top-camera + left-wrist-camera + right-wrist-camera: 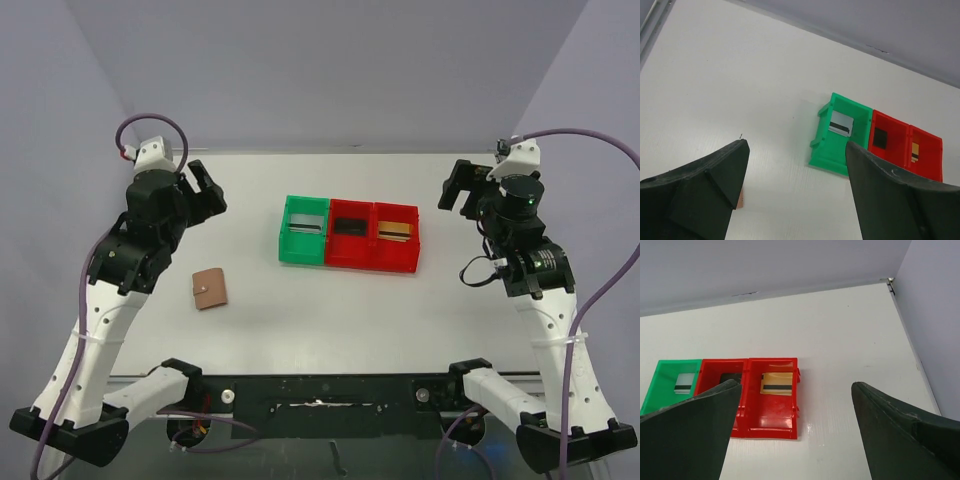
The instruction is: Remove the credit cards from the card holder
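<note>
card holder point(209, 288) closed, inside hidden — dark card point(732, 375) part-hidden behind right pincer point(796, 385)

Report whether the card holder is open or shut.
Shut: the card holder lies folded flat, tan outside up, no inner lining showing.

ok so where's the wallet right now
In the top view the wallet lies closed on the left side of the table, apart from the green bin, to its left and nearer the arm bases.

Tan-brown card holder point(209, 289), white table point(300, 325), green bin point(285, 242), two red bins point(350, 262) — and a silvery grey card point(308, 227), a black card point(349, 226), a dark-striped gold card point(397, 233).
</note>
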### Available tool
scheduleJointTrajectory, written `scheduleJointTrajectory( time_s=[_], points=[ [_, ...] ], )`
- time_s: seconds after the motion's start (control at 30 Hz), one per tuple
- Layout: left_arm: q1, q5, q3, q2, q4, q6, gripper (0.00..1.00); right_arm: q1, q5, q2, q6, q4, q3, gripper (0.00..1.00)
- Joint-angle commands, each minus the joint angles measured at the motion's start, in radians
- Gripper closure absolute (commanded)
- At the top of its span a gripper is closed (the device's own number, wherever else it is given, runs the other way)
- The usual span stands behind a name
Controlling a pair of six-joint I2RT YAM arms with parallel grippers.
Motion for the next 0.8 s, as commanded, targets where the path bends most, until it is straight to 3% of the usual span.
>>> scheduleJointTrajectory(
  time_s=[0.0, 0.17, 0.43, 0.6, 0.77],
  points=[
    [0.085, 0.075, -0.031, 0.000, -0.003, -0.015, 0.20, -0.045, -0.025, -0.038, 0.033, 0.032, -0.035, 0.02],
    [0.278, 0.238, -0.140, 0.008, 0.014, -0.040, 0.14, -0.105, -0.101, -0.095, 0.078, 0.063, -0.133, 0.02],
    [0.653, 0.466, -0.409, 0.052, 0.075, -0.088, 0.08, -0.170, -0.405, -0.140, 0.179, 0.134, -0.298, 0.02],
    [0.791, 0.550, -0.562, 0.112, 0.141, -0.106, 0.09, -0.141, -0.483, -0.097, 0.207, 0.124, -0.325, 0.02],
    [0.853, 0.619, -0.664, 0.185, 0.221, -0.118, 0.14, -0.122, -0.553, -0.037, 0.246, 0.129, -0.334, 0.02]
  ],
)
